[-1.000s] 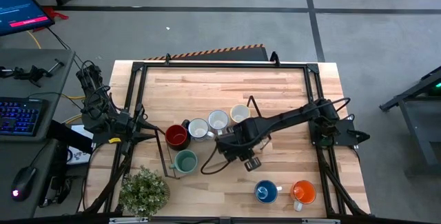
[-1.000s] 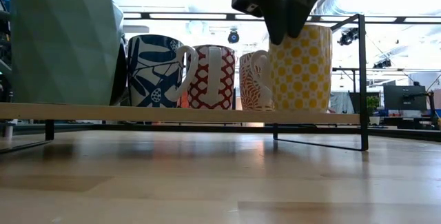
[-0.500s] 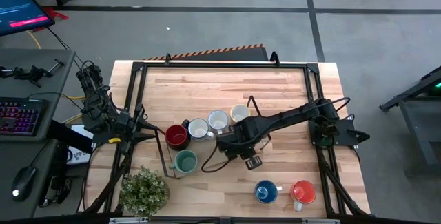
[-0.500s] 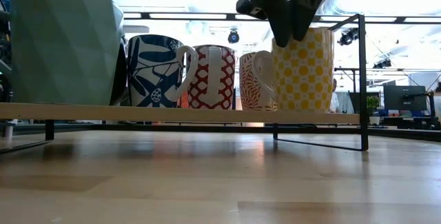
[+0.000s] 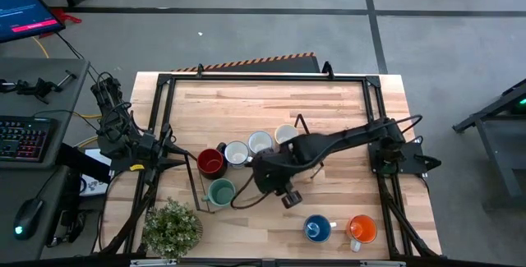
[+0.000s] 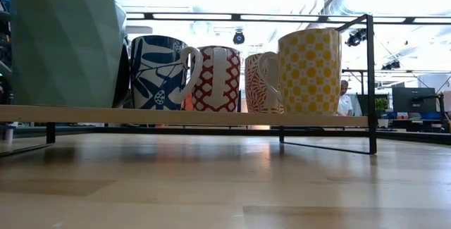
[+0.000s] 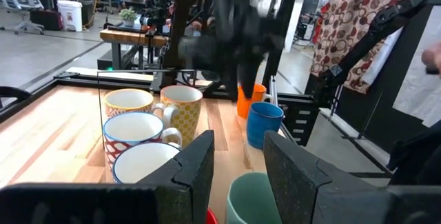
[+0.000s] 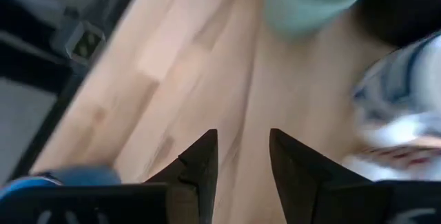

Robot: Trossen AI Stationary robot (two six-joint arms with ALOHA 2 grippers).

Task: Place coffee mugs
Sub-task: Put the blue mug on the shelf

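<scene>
Five coffee mugs stand in a slanting row: dark red [image 5: 211, 162], then four light ones [image 5: 237, 154], [image 5: 260, 143], [image 5: 285, 134]. The low view shows them patterned, the yellow-dotted one [image 6: 309, 70] at the end. A teal-green mug [image 5: 221, 191] stands near them. A blue mug [image 5: 316, 228] and an orange mug [image 5: 362, 228] stand at the near right. My right gripper [image 5: 256, 175] hangs open above the table beside the row, tilted down, with bare wood between its fingers [image 8: 241, 162]. My left gripper [image 7: 238, 176] waits open at the left edge, level.
A potted green plant [image 5: 173, 227] sits at the near left corner. A black metal frame [image 5: 160, 103] runs around the table. In the low view the mugs rest on a thin wooden board [image 6: 183, 116] with a black wire frame [image 6: 370, 81]. Bare wood lies at the far side.
My right gripper has risen from the rim of the yellow-dotted mug, out of the low view, and has swung toward the table's left and near edge, tipping less steeply. The yellow-dotted mug stays upright at the end of the row.
</scene>
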